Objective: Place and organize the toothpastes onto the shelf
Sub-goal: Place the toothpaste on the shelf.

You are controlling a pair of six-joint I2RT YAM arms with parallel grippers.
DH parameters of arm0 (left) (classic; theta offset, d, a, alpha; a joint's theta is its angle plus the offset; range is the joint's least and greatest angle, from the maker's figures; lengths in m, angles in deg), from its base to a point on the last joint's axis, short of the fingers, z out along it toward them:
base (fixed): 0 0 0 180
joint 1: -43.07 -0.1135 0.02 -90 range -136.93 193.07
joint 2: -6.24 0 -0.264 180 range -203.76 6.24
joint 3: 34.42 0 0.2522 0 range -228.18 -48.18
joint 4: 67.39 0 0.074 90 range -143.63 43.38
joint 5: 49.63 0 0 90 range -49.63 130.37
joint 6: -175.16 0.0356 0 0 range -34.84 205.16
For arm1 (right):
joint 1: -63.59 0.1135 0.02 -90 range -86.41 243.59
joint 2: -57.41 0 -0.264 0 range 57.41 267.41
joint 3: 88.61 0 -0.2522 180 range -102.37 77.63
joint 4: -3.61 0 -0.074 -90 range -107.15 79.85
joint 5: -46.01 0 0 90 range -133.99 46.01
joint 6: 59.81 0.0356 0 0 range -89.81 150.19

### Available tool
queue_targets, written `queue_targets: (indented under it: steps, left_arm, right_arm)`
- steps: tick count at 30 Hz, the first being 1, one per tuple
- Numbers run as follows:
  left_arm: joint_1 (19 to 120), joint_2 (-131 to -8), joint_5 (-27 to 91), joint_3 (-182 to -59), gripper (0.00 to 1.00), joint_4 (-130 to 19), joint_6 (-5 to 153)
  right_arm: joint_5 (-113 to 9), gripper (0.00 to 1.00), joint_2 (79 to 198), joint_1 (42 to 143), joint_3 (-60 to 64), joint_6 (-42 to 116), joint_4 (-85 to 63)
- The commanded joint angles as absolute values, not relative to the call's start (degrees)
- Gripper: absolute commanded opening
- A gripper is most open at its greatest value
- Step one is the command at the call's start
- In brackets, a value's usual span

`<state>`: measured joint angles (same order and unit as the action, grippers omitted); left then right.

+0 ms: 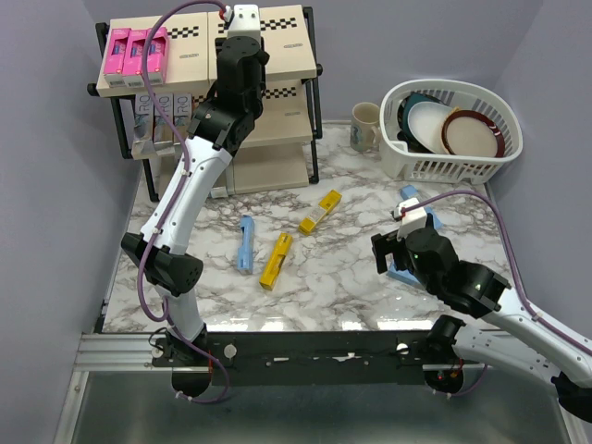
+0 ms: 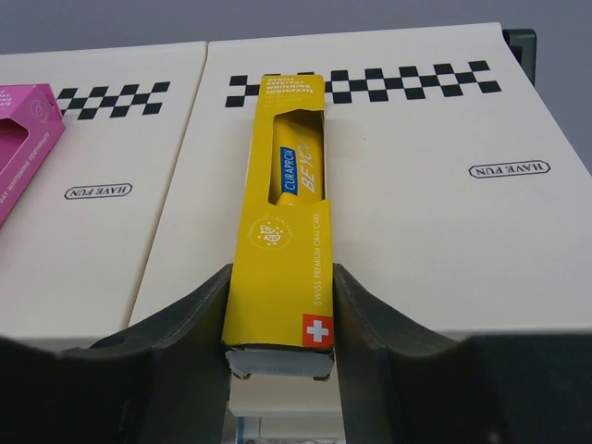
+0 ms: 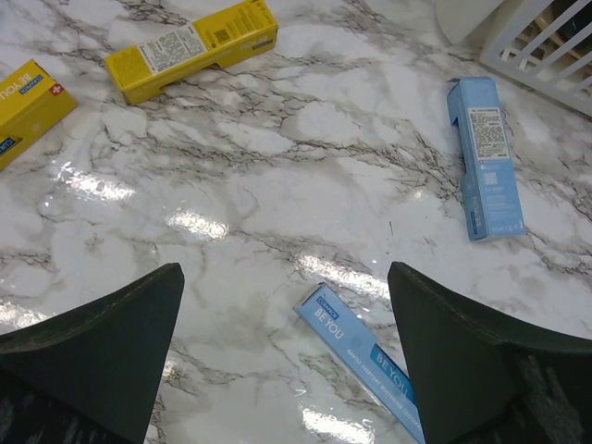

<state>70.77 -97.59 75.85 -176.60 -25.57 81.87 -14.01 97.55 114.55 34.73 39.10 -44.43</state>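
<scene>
A yellow toothpaste (image 2: 282, 222) lies flat on the shelf's top board (image 2: 435, 231), its near end overhanging the edge. My left gripper (image 2: 282, 273) holds it, one finger pressed against each long side. Pink toothpastes (image 1: 134, 51) lie at the left of the shelf's (image 1: 277, 46) top tier, and silver ones (image 1: 153, 116) stand on the middle tier. On the marble lie a blue carton (image 1: 245, 243) and two yellow ones (image 1: 277, 260) (image 1: 320, 211). My right gripper (image 3: 284, 273) hangs open over a light blue toothpaste (image 3: 356, 347), with another (image 3: 486, 157) further right.
A white plastic dish basket (image 1: 462, 157) with plates stands at the back right, with a mug (image 1: 366, 125) to its left. Purple walls close in the left and back sides. The left arm reaches over the front of the shelf.
</scene>
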Motion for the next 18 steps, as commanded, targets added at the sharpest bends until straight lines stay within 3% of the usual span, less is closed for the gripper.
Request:
queue_targets:
  steps: [1, 4, 15, 18]
  left_arm:
    - [70.23, -95.62, 76.66, -176.59, 0.47, -25.85, 81.91]
    - [69.96, -95.62, 77.02, -176.59, 0.43, -26.11, 82.09]
    - [68.21, -96.06, 76.67, -176.5, 0.43, -26.03, 81.65]
    - [68.03, -96.06, 75.96, -176.59, 0.56, -26.03, 81.47]
  right_arm:
    - [-14.72, 1.0, 97.48, 114.65, 34.83, 38.36, -43.55]
    - [-14.81, 1.0, 97.57, 114.65, 34.83, 38.45, -43.46]
    - [-15.33, 1.0, 97.92, 114.65, 34.74, 38.1, -43.46]
    - [-15.34, 1.0, 97.92, 114.65, 34.74, 38.19, -43.46]
